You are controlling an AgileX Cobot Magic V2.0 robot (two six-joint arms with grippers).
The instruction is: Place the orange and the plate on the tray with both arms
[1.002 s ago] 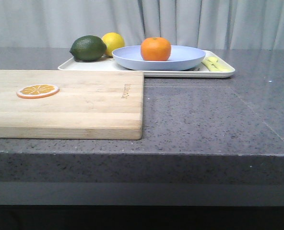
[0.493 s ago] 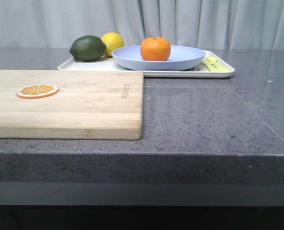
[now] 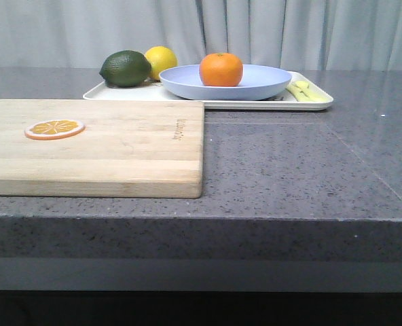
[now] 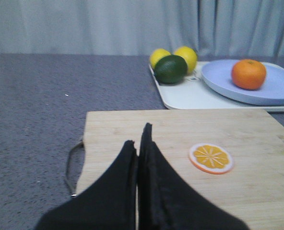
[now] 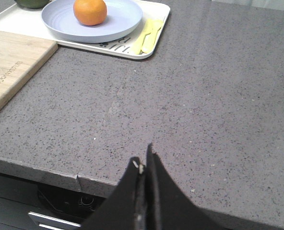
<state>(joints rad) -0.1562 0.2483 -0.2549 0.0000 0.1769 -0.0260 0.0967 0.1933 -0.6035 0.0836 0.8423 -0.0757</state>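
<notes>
The orange (image 3: 221,69) sits in the pale lavender-blue plate (image 3: 262,85), which rests on the cream-white tray (image 3: 309,103) at the back of the table. All three also show in the left wrist view: orange (image 4: 248,74), plate (image 4: 276,88), tray (image 4: 185,96), and in the right wrist view: orange (image 5: 89,11), plate (image 5: 118,21), tray (image 5: 159,19). My left gripper (image 4: 138,136) is shut and empty over the wooden cutting board. My right gripper (image 5: 143,158) is shut and empty above the table's front edge. Neither gripper shows in the front view.
A wooden cutting board (image 3: 119,149) with a flat orange slice (image 3: 54,128) lies at the front left. A dark green lime (image 3: 125,68) and a yellow lemon (image 3: 161,60) sit on the tray's left end; pale yellow cutlery (image 3: 303,92) lies on its right end.
</notes>
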